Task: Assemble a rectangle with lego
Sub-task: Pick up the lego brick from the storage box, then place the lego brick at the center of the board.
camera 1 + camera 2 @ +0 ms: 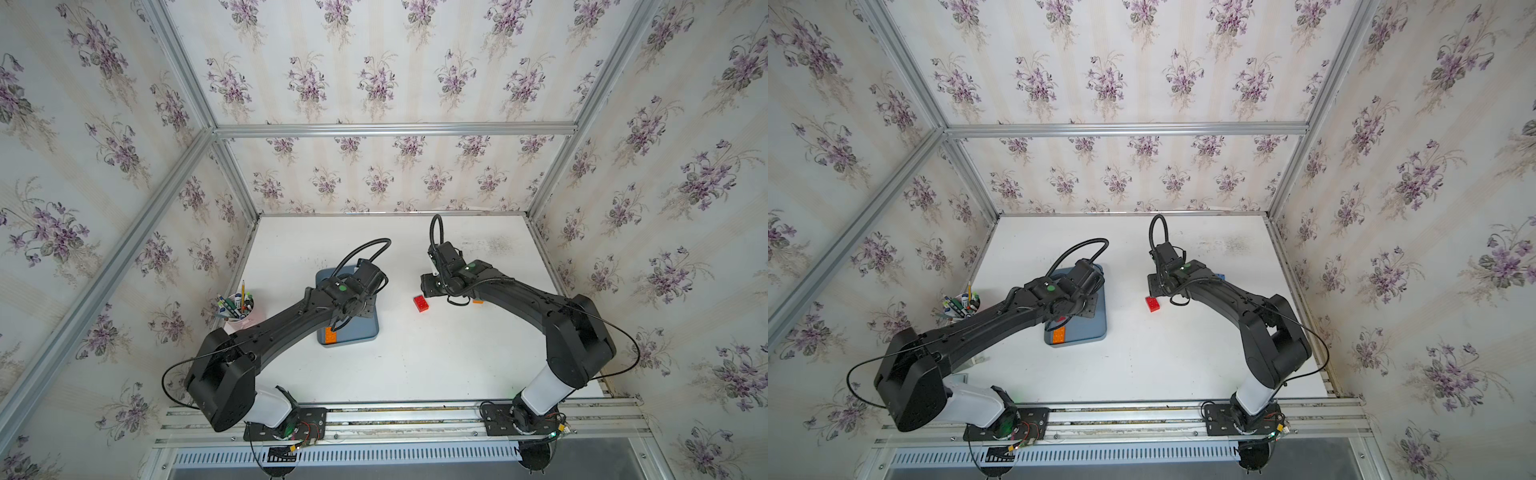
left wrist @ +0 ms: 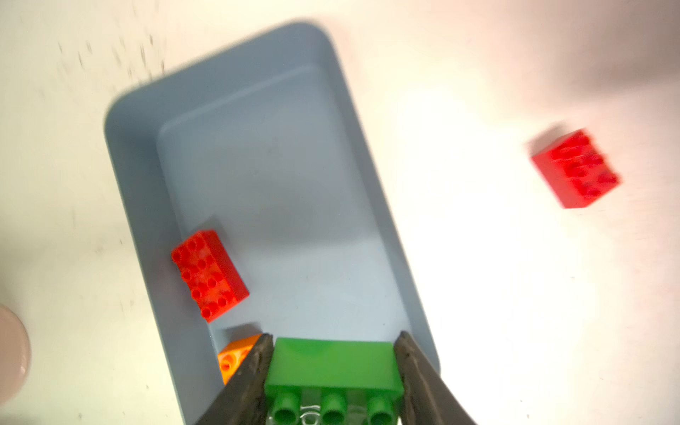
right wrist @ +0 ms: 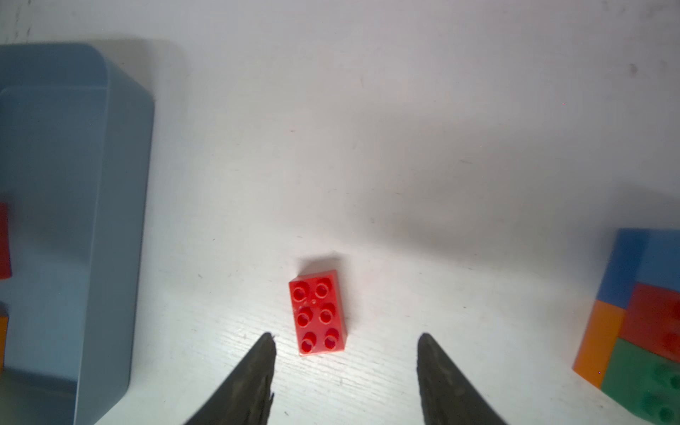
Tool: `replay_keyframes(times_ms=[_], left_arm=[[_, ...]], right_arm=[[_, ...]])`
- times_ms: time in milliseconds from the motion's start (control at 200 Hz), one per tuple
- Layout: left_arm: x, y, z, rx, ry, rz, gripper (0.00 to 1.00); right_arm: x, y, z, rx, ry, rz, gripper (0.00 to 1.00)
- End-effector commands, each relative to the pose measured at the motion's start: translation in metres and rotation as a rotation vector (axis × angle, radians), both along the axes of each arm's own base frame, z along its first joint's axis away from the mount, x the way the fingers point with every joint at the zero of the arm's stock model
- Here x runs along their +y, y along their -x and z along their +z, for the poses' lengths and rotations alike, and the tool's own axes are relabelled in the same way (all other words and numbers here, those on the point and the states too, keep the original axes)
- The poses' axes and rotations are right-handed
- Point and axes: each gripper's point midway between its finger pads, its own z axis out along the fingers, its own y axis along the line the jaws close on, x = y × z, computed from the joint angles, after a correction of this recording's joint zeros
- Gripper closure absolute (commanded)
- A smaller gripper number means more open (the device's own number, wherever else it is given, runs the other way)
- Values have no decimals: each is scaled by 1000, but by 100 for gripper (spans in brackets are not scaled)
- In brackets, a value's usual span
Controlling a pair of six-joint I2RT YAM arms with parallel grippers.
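Green brick [image 2: 333,362] sits clamped in left end effector [image 2: 335,335]; right end effector [image 3: 346,335], spread apart, points along the loose red brick [image 3: 318,312] just ahead.

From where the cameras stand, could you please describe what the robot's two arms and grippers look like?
The left arm and right arm are matt black, blocky links, each with a white base segment, a green light near the wrist and a ribbed black cable loop. The fingers are dark, tapering to points.
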Motion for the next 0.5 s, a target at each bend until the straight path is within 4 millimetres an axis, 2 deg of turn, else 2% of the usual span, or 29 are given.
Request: replay_keyframes(times_ms=[0,125,240,350,495], left_arm=[[-21,-11,21,-66,-118,-215,56],[-66,-23,20,-89,-148,-402,55],[-96,-29,0,-54,-113,-492,55],[-112,-31,-25,5,-88,-516,55],[-120,-36,-60,74,-102,-502,54]], right_arm=[[-33,-6,4,22,-22,-120,38],[-69,-10,8,25,-42,-223,38],[-92,-7,11,18,-42,-276,38],[-101,-2,12,19,-29,-277,38],[-100,2,17,9,-38,-264,39]])
